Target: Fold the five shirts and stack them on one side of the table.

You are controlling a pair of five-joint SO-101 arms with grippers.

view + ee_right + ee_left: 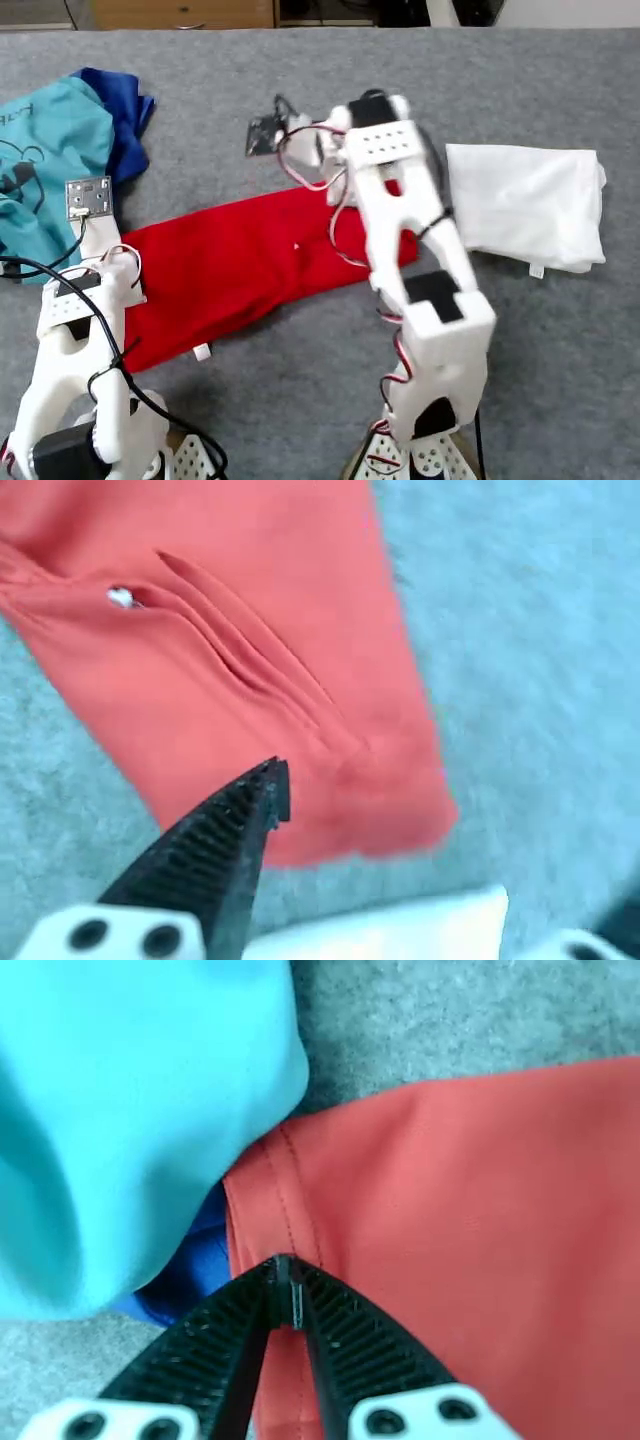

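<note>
Red shirt (250, 265) is laid out in a long strip. Left gripper (285, 1285) is clamped tight on its hem, right by the teal shirt (120, 1110). Right gripper (365, 865) hangs with jaws wide apart over the red shirt's other end, near the folded white shirt (525, 205).

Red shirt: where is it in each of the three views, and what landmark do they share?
High view: the red shirt lies as a long band across mid-table, between the teal shirt and the white shirt.
Left wrist view: its hemmed corner, beside the teal shirt, pinched by the left gripper.
Right wrist view: one end lies on the grey table.
Shared landmark: the grey table.
</note>
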